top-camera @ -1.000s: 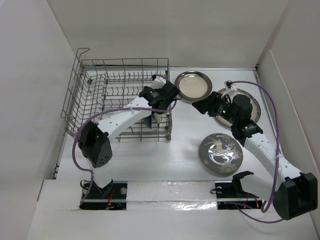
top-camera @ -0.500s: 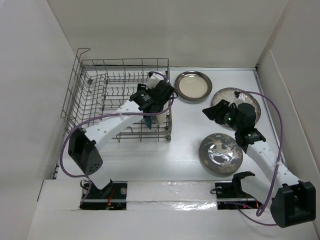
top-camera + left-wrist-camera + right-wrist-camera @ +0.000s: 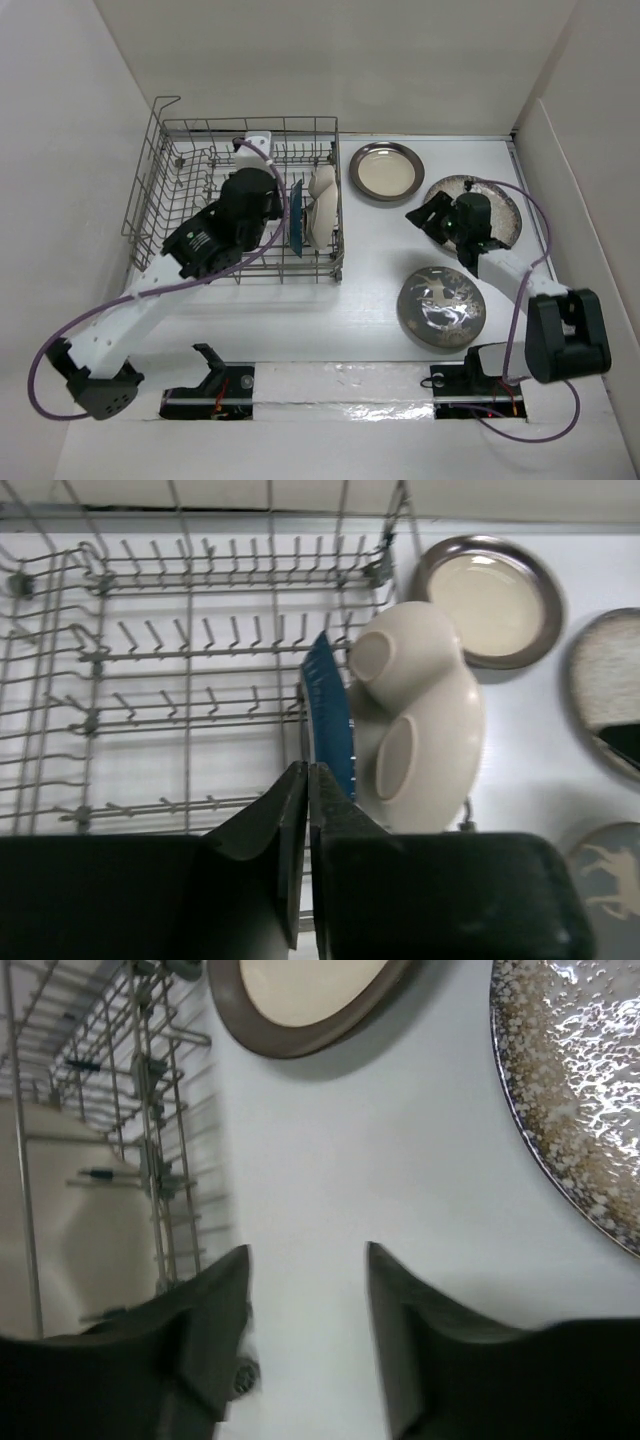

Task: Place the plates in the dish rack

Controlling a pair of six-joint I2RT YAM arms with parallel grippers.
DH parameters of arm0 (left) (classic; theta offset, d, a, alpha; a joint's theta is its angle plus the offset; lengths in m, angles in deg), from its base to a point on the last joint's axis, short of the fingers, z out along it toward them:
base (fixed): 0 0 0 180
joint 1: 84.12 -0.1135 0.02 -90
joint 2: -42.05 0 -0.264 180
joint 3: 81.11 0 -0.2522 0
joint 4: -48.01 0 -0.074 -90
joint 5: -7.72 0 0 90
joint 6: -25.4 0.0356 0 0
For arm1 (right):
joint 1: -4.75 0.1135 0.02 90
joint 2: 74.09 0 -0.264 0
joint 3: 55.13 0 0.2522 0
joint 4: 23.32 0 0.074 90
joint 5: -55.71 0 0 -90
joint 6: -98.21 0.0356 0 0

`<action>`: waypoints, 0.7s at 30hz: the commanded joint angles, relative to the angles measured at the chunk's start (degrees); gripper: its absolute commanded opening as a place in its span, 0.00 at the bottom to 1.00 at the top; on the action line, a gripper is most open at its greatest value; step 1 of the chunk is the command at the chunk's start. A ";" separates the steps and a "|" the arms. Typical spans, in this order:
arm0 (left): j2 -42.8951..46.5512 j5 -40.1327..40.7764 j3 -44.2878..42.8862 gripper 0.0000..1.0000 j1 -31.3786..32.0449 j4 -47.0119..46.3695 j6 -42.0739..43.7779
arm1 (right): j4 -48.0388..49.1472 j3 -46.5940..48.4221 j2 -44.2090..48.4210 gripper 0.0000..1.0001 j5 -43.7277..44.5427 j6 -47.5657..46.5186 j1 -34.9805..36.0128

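Left gripper [image 3: 304, 772] clenched empty in wrist view, right gripper [image 3: 307, 1254] spread, dark blue leaf-shaped dish [image 3: 330, 718] upright in grey metal wire dish rack [image 3: 240, 121], grey reindeer-patterned plate [image 3: 441, 306] whole only from above

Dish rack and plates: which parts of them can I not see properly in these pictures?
Speckled cream plate: top view, middle under the right arm; right wrist view, cut by the right edge.
Dark blue leaf-shaped dish: left wrist view, lower part behind the left fingers; top view shows only its edge.
Grey reindeer-patterned plate: left wrist view, cut by the bottom right corner.
Dish rack: top view, near part under the left arm.
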 commanded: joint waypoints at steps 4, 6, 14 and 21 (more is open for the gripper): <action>11.46 -10.69 8.93 0.00 0.10 -13.48 1.85 | 10.34 8.92 -14.37 0.65 14.87 11.59 2.42; 13.31 -12.71 11.49 0.02 -0.43 -15.07 2.03 | 9.38 12.35 -17.54 0.64 18.68 15.54 4.17; 14.72 -20.28 15.09 0.28 -2.97 -19.02 2.99 | 2.97 23.33 -32.03 0.60 28.18 27.42 7.96; 18.41 -20.72 17.38 0.35 -2.97 -20.17 2.55 | -0.38 26.86 -38.37 0.57 27.92 36.30 9.19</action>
